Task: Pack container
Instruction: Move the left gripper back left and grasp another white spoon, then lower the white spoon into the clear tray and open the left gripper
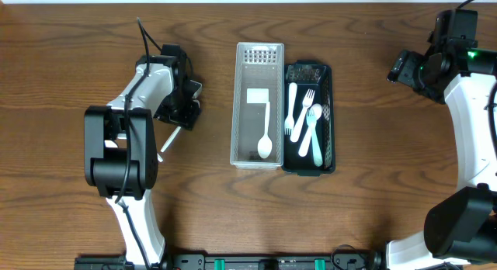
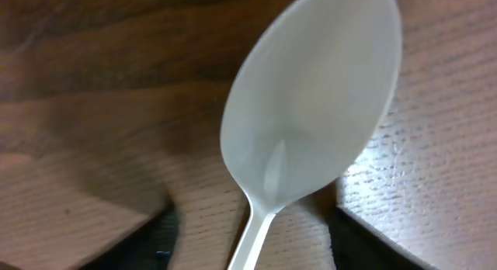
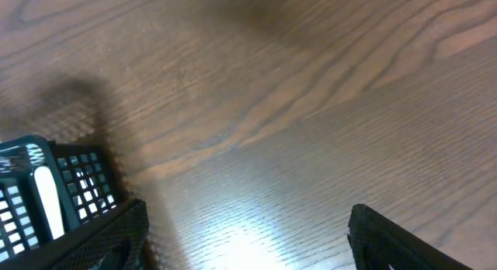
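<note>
A white plastic spoon [image 2: 311,115] lies on the wooden table, its bowl filling the left wrist view. My left gripper [image 2: 252,231] is low over it, its dark fingers apart on either side of the spoon's handle, not closed on it. In the overhead view the handle [image 1: 166,143] sticks out below the left gripper [image 1: 185,111]. A white mesh basket [image 1: 258,53] holds one white spoon [image 1: 264,146]. A black basket [image 1: 330,115] beside it holds several white and pale blue forks and spoons. My right gripper [image 3: 245,239] is open and empty over bare table, right of the black basket [image 3: 70,185].
The two baskets stand side by side at the table's middle. A white card [image 1: 258,95] lies inside the white basket. The right arm [image 1: 466,107] runs along the right edge, its gripper [image 1: 400,68] at the far right.
</note>
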Tool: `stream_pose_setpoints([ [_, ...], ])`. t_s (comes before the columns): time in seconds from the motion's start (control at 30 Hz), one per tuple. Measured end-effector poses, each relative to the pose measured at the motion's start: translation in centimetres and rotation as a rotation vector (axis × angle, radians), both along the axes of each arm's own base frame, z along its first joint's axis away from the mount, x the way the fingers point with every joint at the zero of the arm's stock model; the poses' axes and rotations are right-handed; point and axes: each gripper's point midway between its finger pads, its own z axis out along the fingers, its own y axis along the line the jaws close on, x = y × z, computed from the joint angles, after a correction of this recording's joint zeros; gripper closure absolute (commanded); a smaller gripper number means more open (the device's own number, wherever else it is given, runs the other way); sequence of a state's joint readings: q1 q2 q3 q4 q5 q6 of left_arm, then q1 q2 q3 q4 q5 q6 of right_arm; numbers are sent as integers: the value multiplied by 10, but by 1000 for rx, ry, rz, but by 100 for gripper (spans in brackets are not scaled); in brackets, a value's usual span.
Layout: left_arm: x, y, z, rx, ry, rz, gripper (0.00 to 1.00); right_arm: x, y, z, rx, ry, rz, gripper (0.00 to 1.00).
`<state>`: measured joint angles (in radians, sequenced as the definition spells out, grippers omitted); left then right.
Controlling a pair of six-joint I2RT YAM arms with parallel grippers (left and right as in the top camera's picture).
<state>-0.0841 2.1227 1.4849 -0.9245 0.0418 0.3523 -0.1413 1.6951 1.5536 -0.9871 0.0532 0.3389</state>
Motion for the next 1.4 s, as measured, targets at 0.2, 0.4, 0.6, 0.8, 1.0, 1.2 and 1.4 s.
stream_pose_setpoints([
  [0.2,-4,0,0,0,15,-4,81,0,0,0,-1,0,2,15],
  [0.4,-5,0,0,-1,20,-11,91,0,0,0,-2,0,3,14],
  [0.6,-6,0,0,-2,24,-6,94,0,0,0,-2,1,3,14],
  [0.8,-7,-3,12,-3,8,59,94,0,0,0,-2,1,3,14],
  [1.0,0,-36,95,-38,-194,90,94,0,0,0,-1,1,3,14],
  [1.2,-3,-122,206,-225,-517,108,94,0,0,0,-1,-1,4,14],
  [1.4,-18,-190,205,-323,-510,109,94,0,0,0,-2,0,3,14],
])
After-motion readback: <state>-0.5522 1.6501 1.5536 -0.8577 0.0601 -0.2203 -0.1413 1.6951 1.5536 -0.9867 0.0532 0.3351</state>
